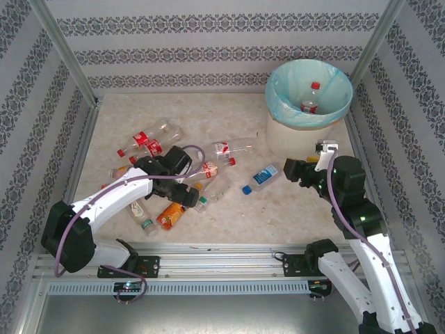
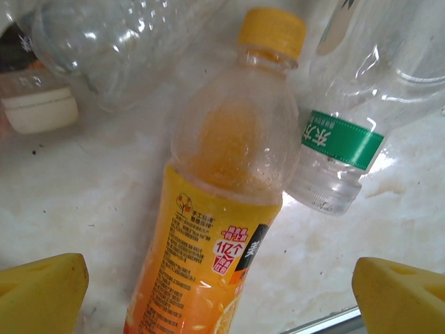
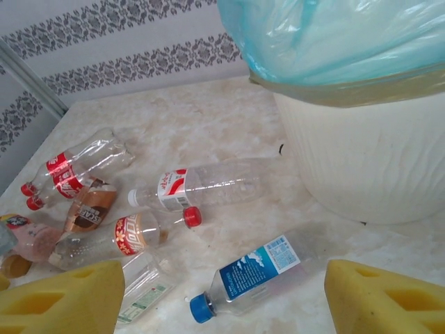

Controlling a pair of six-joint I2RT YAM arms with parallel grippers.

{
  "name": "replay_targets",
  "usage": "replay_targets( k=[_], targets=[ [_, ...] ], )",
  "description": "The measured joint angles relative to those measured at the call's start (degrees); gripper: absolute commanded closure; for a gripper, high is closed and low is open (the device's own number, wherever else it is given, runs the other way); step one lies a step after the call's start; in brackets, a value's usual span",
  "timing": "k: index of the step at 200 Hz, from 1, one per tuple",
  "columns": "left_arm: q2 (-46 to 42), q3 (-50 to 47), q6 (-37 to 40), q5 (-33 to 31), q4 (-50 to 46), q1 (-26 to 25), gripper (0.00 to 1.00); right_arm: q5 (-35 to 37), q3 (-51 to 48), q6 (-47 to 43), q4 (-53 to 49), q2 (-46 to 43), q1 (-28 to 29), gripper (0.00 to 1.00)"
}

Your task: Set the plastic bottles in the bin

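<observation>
The left gripper [image 2: 221, 296] is wide open over the orange bottle [image 2: 222, 209] to grab it. The right gripper [image 3: 222, 299] is open too

Between the jaws of your left gripper [image 2: 221, 299] the orange bottle [image 2: 222, 209] runs off the bottom edge, its base unseen. Past them to one side, the green-labelled bottle [image 2: 348, 139] is cut off by the frame. To the other side, the white cap [image 2: 38, 108] is blurred. Ahead of your right gripper [image 3: 222, 299] the bin [image 3: 361, 160] is cropped, its inside hidden. A clear bottle [image 3: 146, 285] lies partly behind one yellow pad [image 3: 62, 299].
</observation>
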Motion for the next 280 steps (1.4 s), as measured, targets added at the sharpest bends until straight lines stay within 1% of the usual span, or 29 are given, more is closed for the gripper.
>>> replay_targets(
  k=[35,54,71,112,146,191,227,246,250,257,276,280],
  targets=[
    [0.4,-1.1,-1.8,1.5,0.1,0.0,0.06,0.6,-2.0,0.0,0.0,-1.3,0.0,0.21],
    [0.8,-2.6,-2.7,2.1,0.2,0.0,0.07,0.7,-2.4,0.0,0.1,-0.3,0.0,0.2],
    [0.8,-4.0,-3.4,2.9,0.3,0.0,0.1,1.2,-3.3,0.2,1.1,0.2,0.0,0.19],
    [1.4,-6.9,-5.4,4.8,1.7,0.0,0.11,1.5,-4.3,0.2,3.3,3.1,0.0,0.19],
    [3.2,-7.2,-5.7,4.7,2.0,0.0,0.12,1.6,-4.3,0.2,3.5,5.2,0.0,0.19],
    [3.9,-7.4,-5.7,4.3,2.0,-0.3,0.22,3.7,-6.7,-0.4,4.0,2.9,0.0,0.18],
    [5.0,-7.9,-5.7,3.9,2.0,-0.8,0.21,4.6,-6.7,-1.1,3.9,3.7,0.0,0.19],
    [6.4,-8.1,-5.7,2.5,2.2,-0.9,0.22,4.6,-7.1,-1.4,4.0,4.0,0.0,0.2],
    [6.8,-8.1,-5.7,2.2,2.2,-0.9,0.23,4.6,-7.3,-1.6,4.0,4.1,0.0,0.21],
    [7.6,-8.1,-5.7,1.8,2.2,-0.9,0.27,4.7,-7.5,-1.6,3.9,4.3,0.0,0.21],
    [9.3,-8.1,-5.3,1.4,2.4,-0.9,0.31,4.7,-7.5,-1.8,3.9,5.0,0.0,0.21],
    [9.5,-8.1,-5.1,1.3,2.4,-1.0,0.34,4.7,-7.5,-1.8,3.9,5.1,0.0,0.21]
  ],
)
